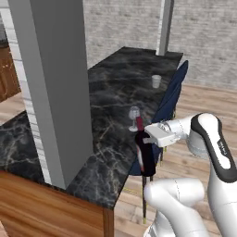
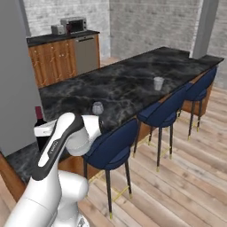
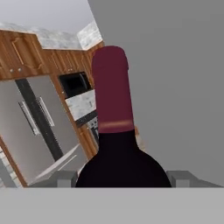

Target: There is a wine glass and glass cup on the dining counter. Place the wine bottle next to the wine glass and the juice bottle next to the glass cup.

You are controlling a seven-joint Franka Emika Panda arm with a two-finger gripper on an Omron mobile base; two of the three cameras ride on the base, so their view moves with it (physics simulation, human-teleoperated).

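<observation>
My gripper (image 1: 149,139) is shut on the wine bottle (image 1: 146,157), a dark bottle with a dark red neck capsule, held upright at the chair-side edge of the dining counter (image 1: 115,88). The wine glass (image 1: 134,115) stands on the counter just beyond the bottle. Further along the counter is the glass cup (image 1: 156,81). In the right base view the bottle's neck (image 2: 39,116) rises behind my arm, left of the wine glass (image 2: 97,107) and the glass cup (image 2: 158,83). The hand view has the wine bottle (image 3: 114,131) between the fingertips (image 3: 59,179). The juice bottle is out of view.
A wide grey pillar (image 1: 55,83) stands on the counter left of the bottle. Blue chairs (image 2: 113,148) line the counter's near side. A cabinet run (image 2: 62,57) with appliances is at the back.
</observation>
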